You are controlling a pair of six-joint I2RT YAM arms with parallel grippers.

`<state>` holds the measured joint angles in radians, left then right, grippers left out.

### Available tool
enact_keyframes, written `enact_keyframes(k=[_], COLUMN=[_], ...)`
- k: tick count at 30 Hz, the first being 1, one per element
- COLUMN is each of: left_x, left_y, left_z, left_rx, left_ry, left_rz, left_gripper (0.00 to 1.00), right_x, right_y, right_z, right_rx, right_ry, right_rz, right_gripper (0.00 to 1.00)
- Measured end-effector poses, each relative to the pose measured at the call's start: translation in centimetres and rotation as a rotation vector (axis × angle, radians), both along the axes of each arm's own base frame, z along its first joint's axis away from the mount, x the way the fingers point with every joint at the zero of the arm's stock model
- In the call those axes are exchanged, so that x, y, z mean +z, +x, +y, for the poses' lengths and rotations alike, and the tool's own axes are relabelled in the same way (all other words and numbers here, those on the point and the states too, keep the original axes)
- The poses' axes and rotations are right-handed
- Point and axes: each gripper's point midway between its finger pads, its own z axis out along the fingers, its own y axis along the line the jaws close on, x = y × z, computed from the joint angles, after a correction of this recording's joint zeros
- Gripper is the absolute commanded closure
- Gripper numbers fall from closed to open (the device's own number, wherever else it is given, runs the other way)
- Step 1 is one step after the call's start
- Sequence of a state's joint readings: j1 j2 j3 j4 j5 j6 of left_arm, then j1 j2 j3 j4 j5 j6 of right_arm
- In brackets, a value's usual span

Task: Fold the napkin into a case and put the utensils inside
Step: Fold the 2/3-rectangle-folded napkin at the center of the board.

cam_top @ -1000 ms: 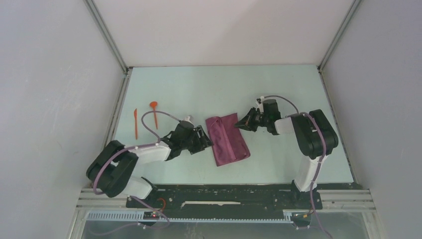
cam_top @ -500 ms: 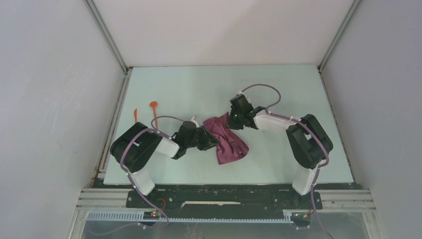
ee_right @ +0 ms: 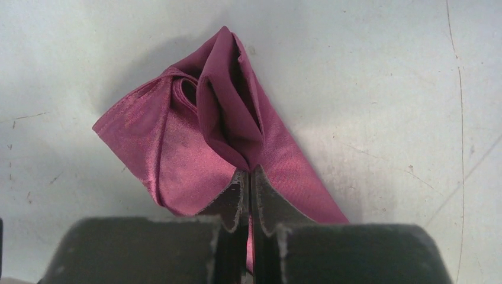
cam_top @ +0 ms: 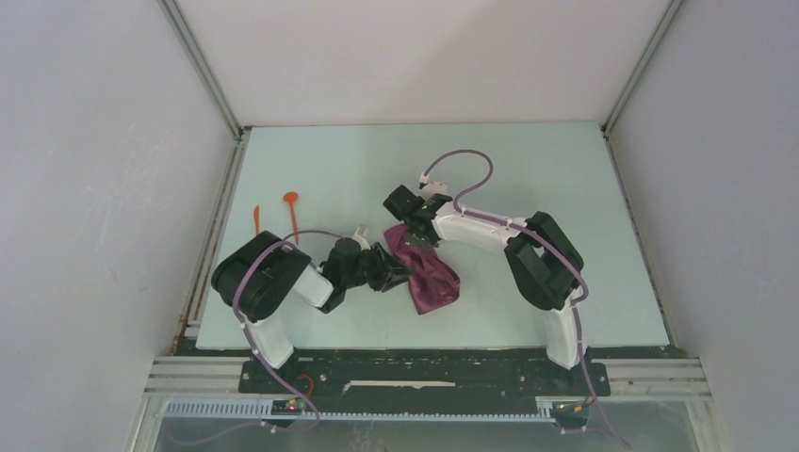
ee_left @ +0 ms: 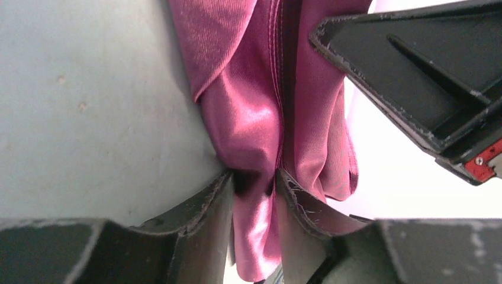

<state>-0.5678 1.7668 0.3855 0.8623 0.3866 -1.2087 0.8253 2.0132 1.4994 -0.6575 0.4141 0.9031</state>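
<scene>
Pinching napkin (cam_top: 432,281) at 9 o'clock with left pincer (cam_top: 393,275), at 11 with right pincer (cam_top: 411,226); utensils (cam_top: 293,218) off at 10, nearer left.

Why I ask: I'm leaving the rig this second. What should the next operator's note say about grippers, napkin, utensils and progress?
Left gripper: partly closed on a bunched fold of the napkin.
Right gripper: shut on the napkin's far end.
Napkin: mid-table, rumpled between both grippers, not a neat case.
Spoon-ended orange utensil and second orange utensil: on the table, left side, apart from the cloth.
Done: partial folding. Left: finish the case, insert both utensils.
</scene>
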Motion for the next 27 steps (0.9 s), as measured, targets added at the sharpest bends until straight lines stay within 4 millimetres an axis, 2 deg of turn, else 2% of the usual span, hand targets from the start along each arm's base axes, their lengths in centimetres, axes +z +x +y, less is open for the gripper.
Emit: enact_keyframes(k=[6,9,14,20,27], left_x=[-0.3,-0.4,-0.2,-0.3,-0.4], left_y=[-1.3,-1.8,-1.9,-2.1,-1.7], left_z=[1.0,2.4,5.3,7.9,9.5], left_rx=[0.016,0.049,0.127,0.200,0.254], left_ry=[-0.029,-0.040,-0.061,-0.068,-0.075], left_rz=[0.008,0.013,-0.007,-0.014,-0.020], left_gripper=[0.65,0.60,0.57,0.58,0.60], right_x=[0.4,0.6,0.4,-0.4,-0.2], right_y=[-0.2,-0.5,-0.9,-1.3,-1.9], right_z=[0.6,1.3,2.1,2.1,2.4], right_rx=[-0.041,-0.050,-0.048,-0.050,-0.045], right_ry=[-0.079,-0.102,-0.142,-0.203,-0.225], right_rz=[-0.023,-0.036,-0.051,-0.059,-0.067], right_gripper=[1.00,1.00,1.00,1.00,1.00])
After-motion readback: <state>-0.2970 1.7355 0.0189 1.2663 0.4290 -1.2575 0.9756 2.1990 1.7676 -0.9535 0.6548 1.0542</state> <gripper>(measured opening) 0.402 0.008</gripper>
